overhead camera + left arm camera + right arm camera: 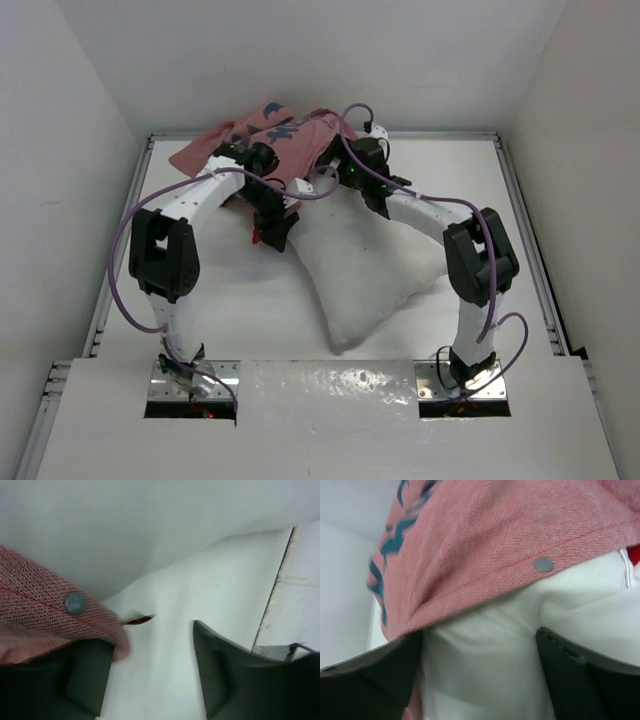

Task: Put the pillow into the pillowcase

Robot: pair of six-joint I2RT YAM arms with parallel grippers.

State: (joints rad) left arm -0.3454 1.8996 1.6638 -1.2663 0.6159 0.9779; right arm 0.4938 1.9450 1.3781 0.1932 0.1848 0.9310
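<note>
Top view: the pillow (370, 270) lies on the table (230, 290), centre to lower right of frame, one corner pointing at the bottom edge. The pillowcase (250, 135) is bunched at upper centre-left by the back wall (320, 60), over the pillow's far end. Both arms reach in there. The left gripper (272, 235) is at the pillow's upper-left edge and the right gripper (340, 165) is at the case's hem.

Left wrist view: left gripper (150, 672) jaws stand apart with a medium gap, nothing clamped. The pillowcase (40, 610), pink weave with a grey snap (75, 602), sits at the left of frame. Its edge is draped over the lower-left jaw, not in the gap. White surface fills the gap; can't tell if it is pillow or table.

Right wrist view: right gripper (480, 652) jaws are wide. The pillow (485, 670) bulges up between them; contact unclear. The pillowcase (495, 540) hem crosses the upper frame, lying on the pillow just above the jaw tips.
</note>
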